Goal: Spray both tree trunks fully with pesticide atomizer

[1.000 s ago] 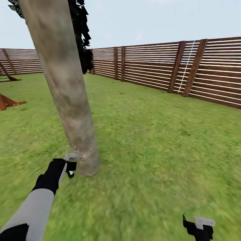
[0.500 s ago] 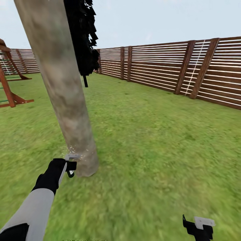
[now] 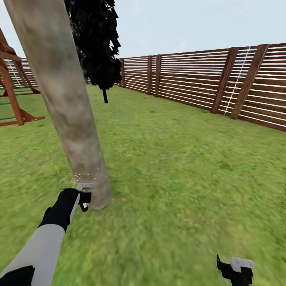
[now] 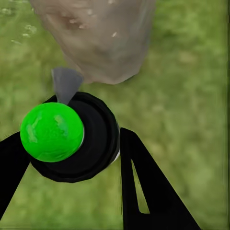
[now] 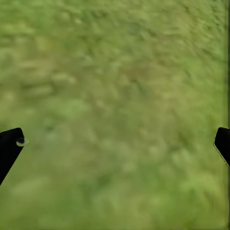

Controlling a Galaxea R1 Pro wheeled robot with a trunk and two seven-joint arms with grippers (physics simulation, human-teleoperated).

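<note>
A thick mottled grey-beige tree trunk rises from the grass floor of the garden, leaning across the left of the head view. At its base my left gripper is shut on the pesticide atomizer, whose grey spray head points at the trunk. Pale specks dot the bark just above the nozzle. In the left wrist view the atomizer is a round black body with a green cap, held between my black fingers, nozzle toward the trunk base. My right gripper hangs open over grass.
A brown slatted fence runs along the right and back of the lawn. A dark conifer stands behind the trunk. A wooden play frame sits at the far left. Open grass stretches to the right of the tree.
The whole head picture has shifted, so the camera has turned: trunk and fence sit differently and the play frame has come further in. Both arms hold their places; spray specks sit slightly higher on the bark.
</note>
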